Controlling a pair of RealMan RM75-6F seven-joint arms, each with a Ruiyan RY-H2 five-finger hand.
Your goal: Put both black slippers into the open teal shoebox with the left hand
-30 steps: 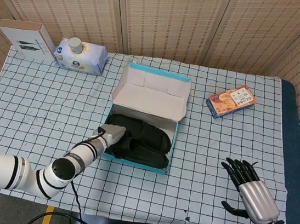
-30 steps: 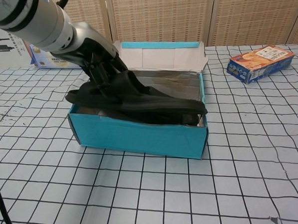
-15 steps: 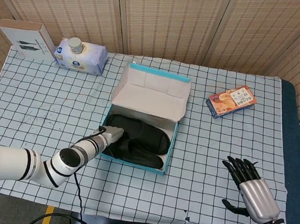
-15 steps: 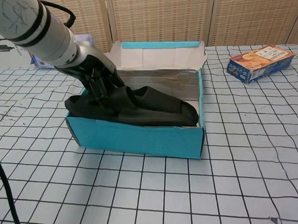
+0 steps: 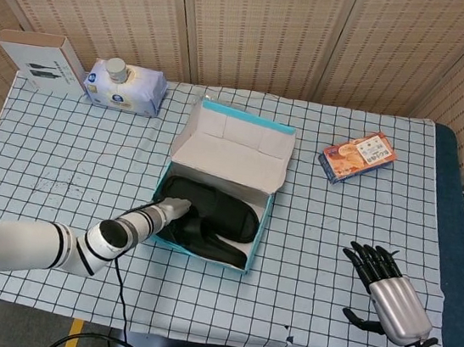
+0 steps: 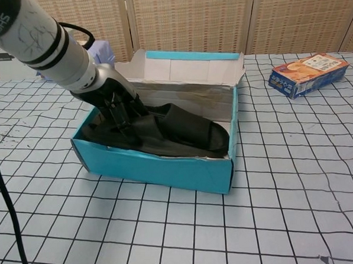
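Left hand (image 6: 117, 99) is gripping a slipper (image 6: 170, 129) inside the shoebox (image 6: 154, 167); right hand (image 5: 384, 283) is held spread above the table, holding nothing.

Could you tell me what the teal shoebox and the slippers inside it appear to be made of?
Teal shoebox: likely cardboard, matte teal outside, pale inside, with a folded flap lid and creased edges.
Black slippers: probably soft rubber or foam, matte black; the strap looks flexible, though the exact material is unclear.
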